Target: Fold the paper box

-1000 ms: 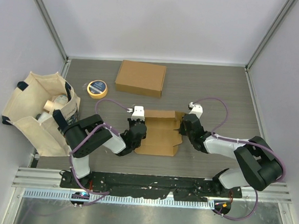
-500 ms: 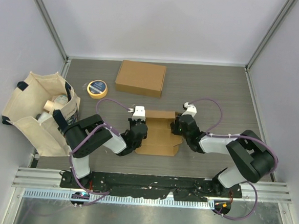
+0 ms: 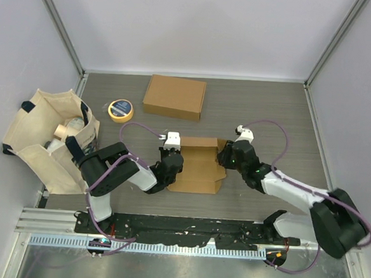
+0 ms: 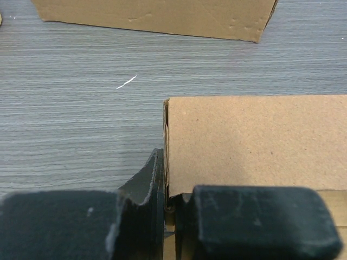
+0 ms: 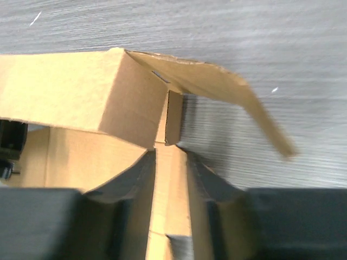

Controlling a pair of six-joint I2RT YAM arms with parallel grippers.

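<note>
Paper box (image 3: 199, 172) seen mid-table: plain brown cardboard, part-folded, interior left open upward. Rear wall (image 4: 249, 141) raised upright, left corner seam shown slightly gapped. Right side flap (image 5: 238, 105) left splayed outward, tilted above tabletop, not tucked in.

Black fingers (image 4: 255, 216) — purple cables (image 3: 135, 125)

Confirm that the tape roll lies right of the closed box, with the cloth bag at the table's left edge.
No: the top view shows the tape roll left of the closed box. The cloth bag is at the left edge.
</note>
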